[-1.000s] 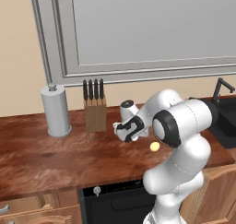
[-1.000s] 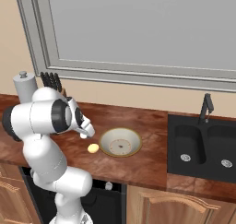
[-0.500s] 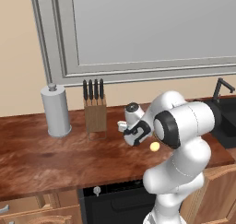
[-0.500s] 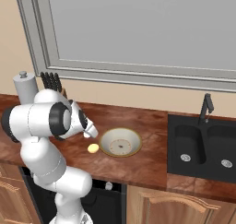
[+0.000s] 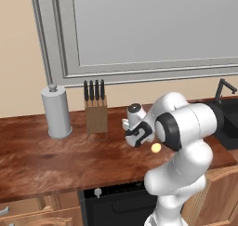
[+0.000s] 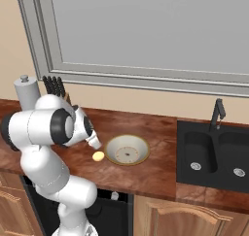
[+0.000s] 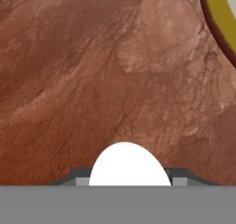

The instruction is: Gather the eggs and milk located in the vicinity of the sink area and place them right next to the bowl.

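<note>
Item: white egg (image 7: 129,165), pinched in the closed gripper (image 7: 130,181) above the counter (image 7: 92,80) just left of the bowl (image 6: 127,149), tan egg (image 6: 98,156) already beside it; risk: released from height, it may roll off or strike the tan egg.

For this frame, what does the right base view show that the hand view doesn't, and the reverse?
Right base view alone: the black sink with its faucet, the window frame, the yellowish egg lying on the counter just left of the bowl, and the robot arm. Hand view alone: a close look at the white egg sitting at the gripper. Shared: the brown wooden counter and the bowl, seen in the hand view as a sliver of rim.
</note>
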